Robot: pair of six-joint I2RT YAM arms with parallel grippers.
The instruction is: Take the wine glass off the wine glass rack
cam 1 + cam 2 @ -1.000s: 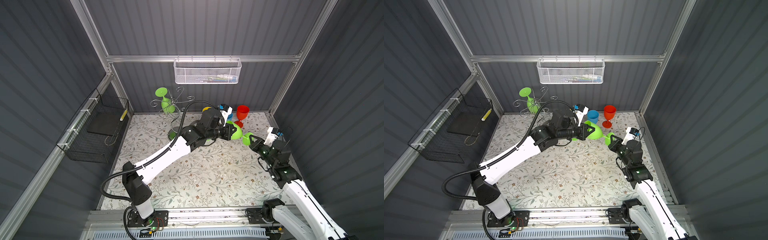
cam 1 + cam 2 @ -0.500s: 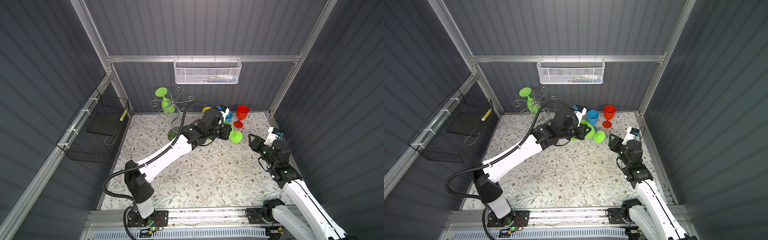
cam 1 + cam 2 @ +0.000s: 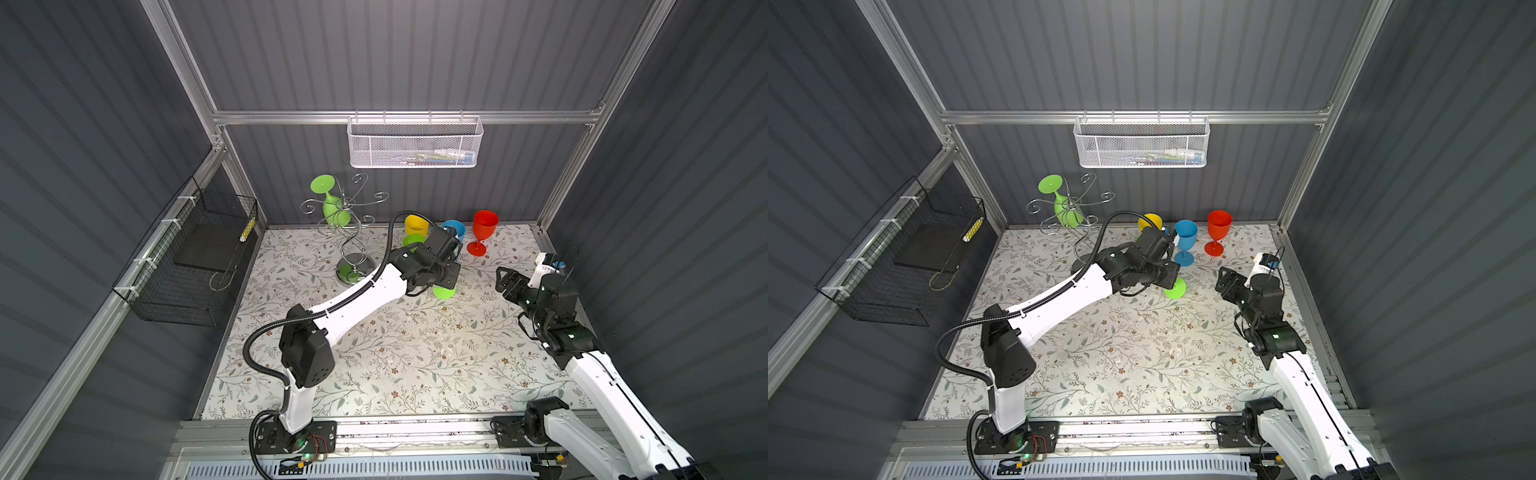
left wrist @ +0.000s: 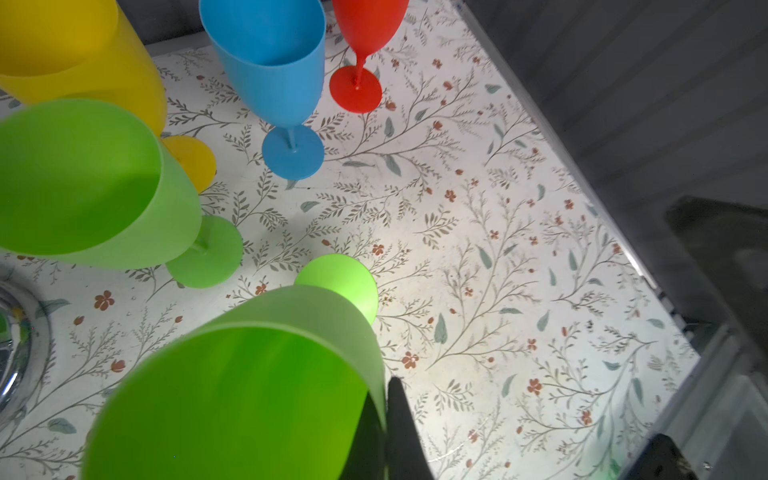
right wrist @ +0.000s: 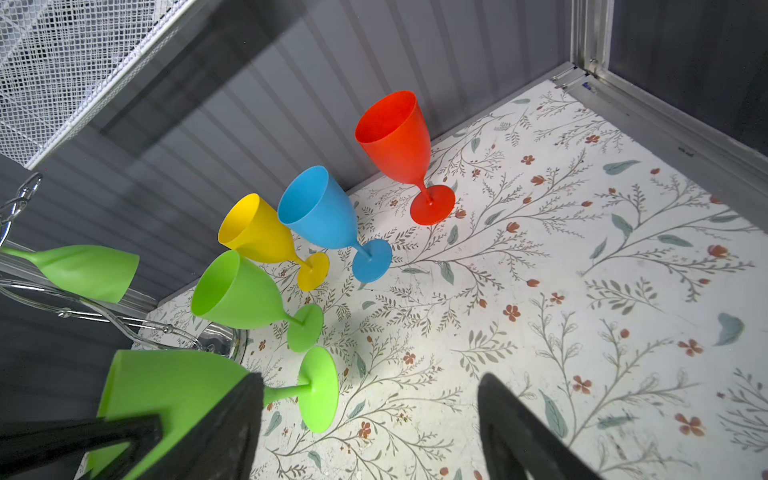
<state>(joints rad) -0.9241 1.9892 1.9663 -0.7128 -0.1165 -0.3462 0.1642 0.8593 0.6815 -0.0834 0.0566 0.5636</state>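
The left gripper (image 3: 1173,277) is pinched on the wall of a green glass (image 4: 249,395) at its rim, one finger (image 4: 400,415) outside the bowl and the other apparently inside (a rim hold leaves stem and foot free for setting down). The glass is tilted, foot low over the table (image 3: 415,353); whether it touches I cannot tell. It is off the rack (image 3: 351,272) and well to that stand's right, so the lift looks done and the placing is the step in hand.

Just behind it stand a second green glass (image 5: 237,291), a yellow glass (image 5: 257,232), a blue glass (image 5: 316,208) and a red glass (image 5: 395,137), in a loose row by the back wall, likely the drop zone.

The right gripper (image 3: 503,279) sits apart on the right, jaws spread and empty, probably to keep clear. On the rack a hanging glass (image 3: 332,208) is hooked upside down by its foot.
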